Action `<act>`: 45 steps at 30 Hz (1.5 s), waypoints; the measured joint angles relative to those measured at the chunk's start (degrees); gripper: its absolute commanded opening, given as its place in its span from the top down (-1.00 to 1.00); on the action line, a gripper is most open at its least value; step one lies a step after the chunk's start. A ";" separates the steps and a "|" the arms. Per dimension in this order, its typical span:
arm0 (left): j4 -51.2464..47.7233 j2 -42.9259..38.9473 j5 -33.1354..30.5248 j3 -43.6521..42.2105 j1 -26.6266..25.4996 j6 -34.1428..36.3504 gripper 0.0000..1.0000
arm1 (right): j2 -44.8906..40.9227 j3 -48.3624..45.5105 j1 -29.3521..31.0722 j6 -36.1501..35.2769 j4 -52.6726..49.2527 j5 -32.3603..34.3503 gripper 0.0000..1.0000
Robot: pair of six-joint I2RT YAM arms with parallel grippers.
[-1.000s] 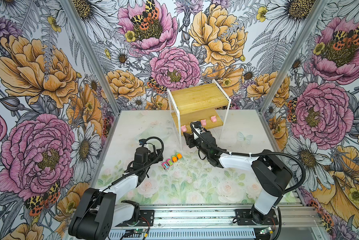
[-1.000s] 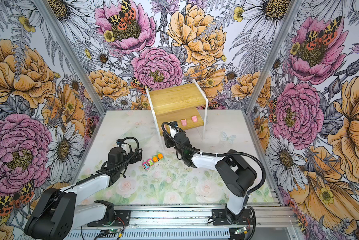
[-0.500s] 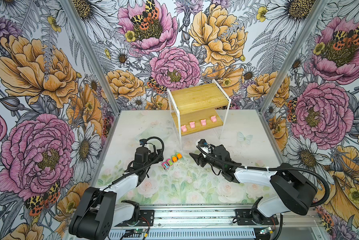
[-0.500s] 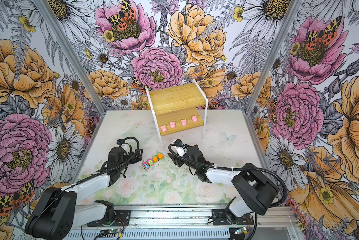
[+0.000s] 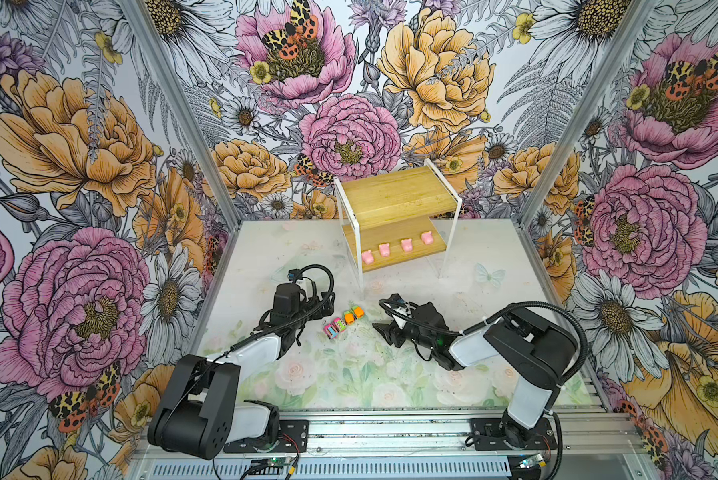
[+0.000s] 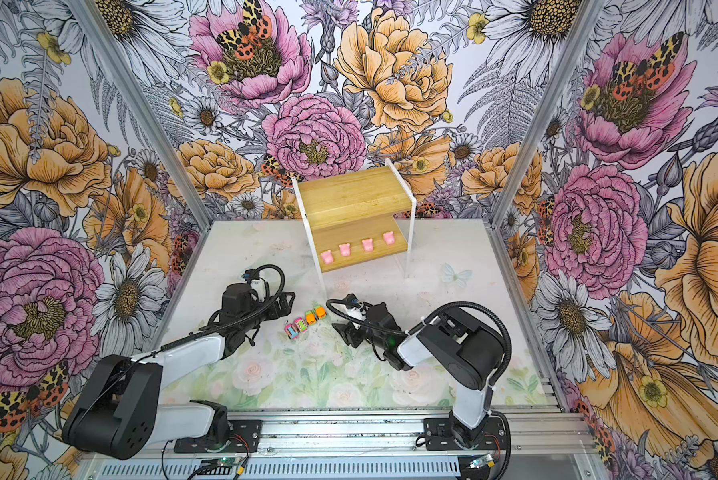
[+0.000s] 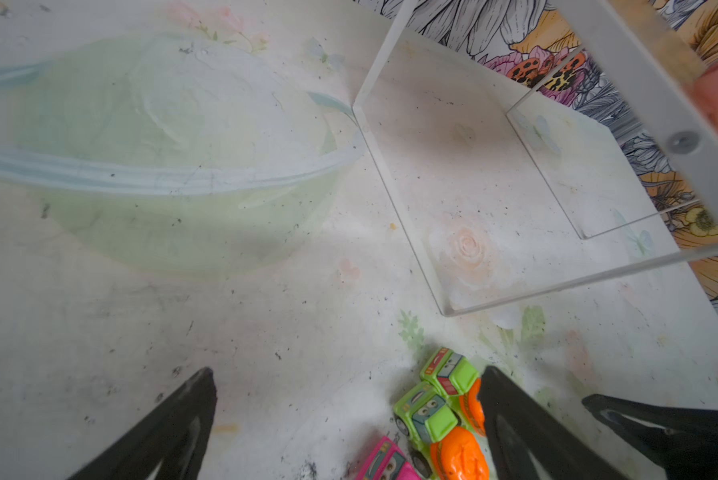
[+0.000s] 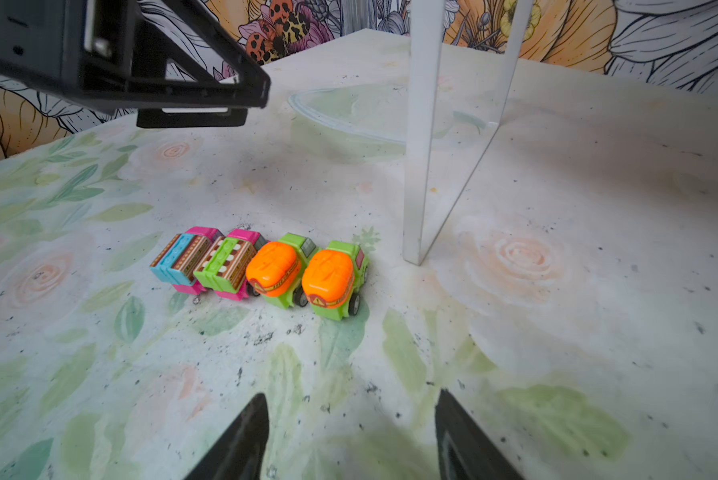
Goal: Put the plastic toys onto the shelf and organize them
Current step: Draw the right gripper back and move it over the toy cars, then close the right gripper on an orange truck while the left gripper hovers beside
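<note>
The shelf [image 5: 394, 195] [image 6: 351, 195] stands at the back of the table in both top views. Several pink pigs [image 5: 384, 249] sit in a row on its lower board; its upper board is bare. On the table in front, two pink cars [image 8: 187, 259] and two orange-and-green cars [image 8: 334, 278] stand side by side in a line [image 5: 344, 321]. My left gripper [image 7: 347, 370] [image 5: 326, 307] is open just left of the cars, one finger beside an orange-and-green car [image 7: 457, 374]. My right gripper [image 8: 352, 395] [image 5: 384, 332] is open and empty, low over the table right of the cars.
A flat pale-green print shows on the table top left of the shelf. The shelf's white front leg [image 8: 421, 166] stands close behind the car row. Floral walls close in three sides; a metal rail [image 5: 390, 432] runs along the front.
My right gripper has drawn back from the shelf's lower board and come down to the table right of the cars. The pigs stay on the shelf. The left arm has moved a little.
</note>
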 measured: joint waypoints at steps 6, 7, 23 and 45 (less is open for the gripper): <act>-0.22 9.18 7.30 8.00 1.18 0.98 -0.91 | 3.19 3.82 2.16 0.96 2.08 2.43 -0.27; -0.22 10.40 8.35 8.79 1.22 1.07 -0.88 | 3.61 4.42 2.51 1.22 2.23 2.86 -0.27; 0.44 17.97 18.05 10.01 1.20 0.85 0.04 | 8.63 8.92 3.65 3.43 2.27 5.79 -0.15; 0.50 25.46 23.80 14.21 -0.92 0.09 0.43 | 10.95 11.96 3.65 3.69 -1.09 5.90 0.00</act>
